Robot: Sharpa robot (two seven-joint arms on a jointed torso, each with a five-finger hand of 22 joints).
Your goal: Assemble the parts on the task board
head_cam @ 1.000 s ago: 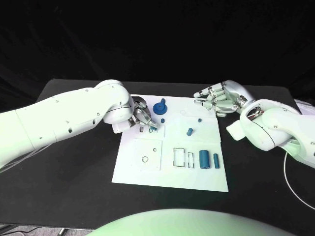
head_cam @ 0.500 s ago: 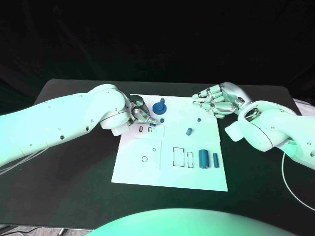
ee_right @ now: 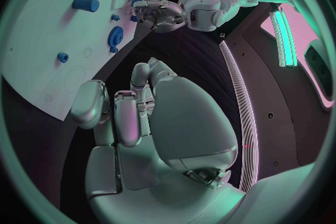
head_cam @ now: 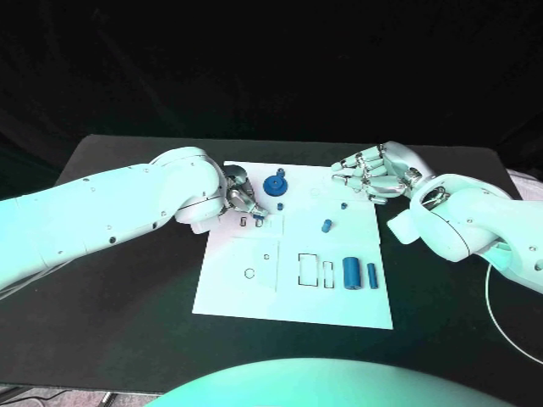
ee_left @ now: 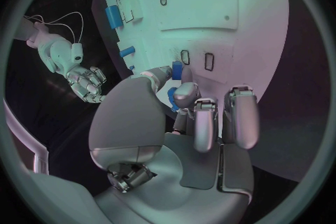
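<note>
- Head view: the task board (head_cam: 241,292) lay in the middle of the black table (head_cam: 125,297). The left hand (head_cam: 241,199) hung over the board's far left part, its fingers drawn together on a small blue part (head_cam: 262,215) right at two small slots (head_cam: 243,223). A blue round part with a stem (head_cam: 277,186) stood just beside that hand, toward the far edge. A small blue peg (head_cam: 327,226) lay near the board's middle, with a tiny blue piece (head_cam: 344,207) beyond it. A thick blue cylinder (head_cam: 351,275) and a thin blue pin (head_cam: 372,275) lay side by side near the right edge. The right hand (head_cam: 376,174) hovered at the board's far right corner, fingers curled but apart, holding nothing.
- Left wrist view: the left hand (ee_left: 178,123) pinched the small blue part (ee_left: 177,71) between thumb and fingertips, close to the two slots (ee_left: 197,60). The thick cylinder (ee_left: 113,17) lay further along the board.
- Right wrist view: the right hand (ee_right: 140,117) had loosely bent fingers, with nothing in them, off the board's edge. The left hand (ee_right: 157,14) was visible across the board, near the round part (ee_right: 115,36). The small blue peg lay apart from both.
</note>
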